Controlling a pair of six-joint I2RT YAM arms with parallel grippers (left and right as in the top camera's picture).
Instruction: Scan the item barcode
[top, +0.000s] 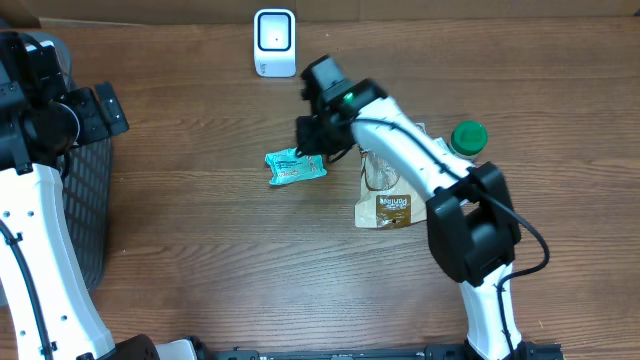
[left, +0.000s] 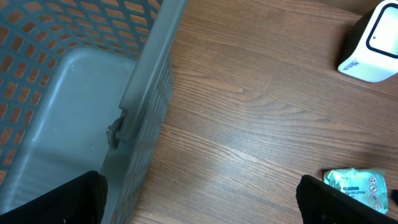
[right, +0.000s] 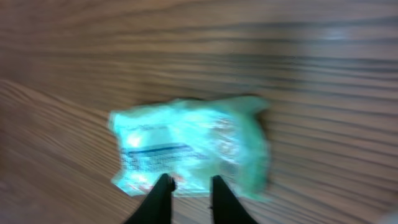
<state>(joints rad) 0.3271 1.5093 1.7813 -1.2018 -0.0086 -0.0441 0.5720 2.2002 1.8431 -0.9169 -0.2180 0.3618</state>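
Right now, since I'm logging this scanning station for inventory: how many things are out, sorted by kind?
soft packs: 2 (teal packet, brown pouch)
green-lidded container: 1
white scanner: 1
grey basket: 1
Total: 5

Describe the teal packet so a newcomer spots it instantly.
Start at the white scanner on the table, far edge, then come toward the middle. The teal packet lies there, at the right fingers. Unlike the brown pouch and green-capped bottle, it is small and crinkled.
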